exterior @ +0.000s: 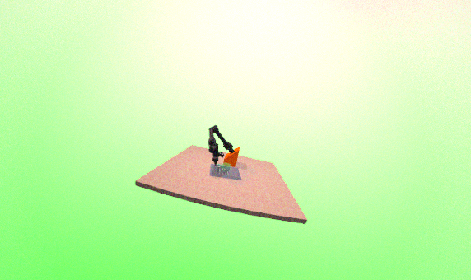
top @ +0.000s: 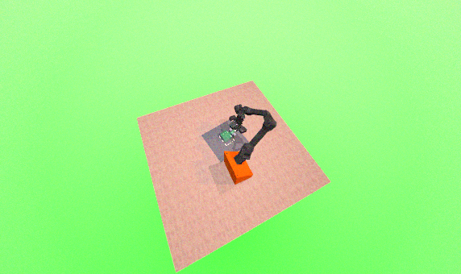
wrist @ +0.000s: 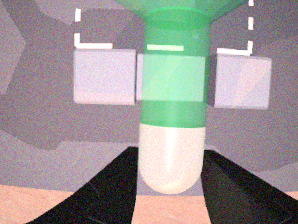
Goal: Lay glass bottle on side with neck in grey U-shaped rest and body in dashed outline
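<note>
The glass bottle [top: 226, 136] [exterior: 226, 164] [wrist: 175, 30] is translucent green, with a broad body, a narrower straight neck and 1 rounded, off-white end, gripped between the 2 jaws. Its neck crosses above the middle of the pale grey U-shaped rest [wrist: 105, 77], between its 2 raised side blocks; contact there cannot be told. The white dashed outline [top: 229, 144] [wrist: 94, 45] lies flat just beside the rest, and the body overlaps it from above. Whether the body touches down is unclear.
</note>
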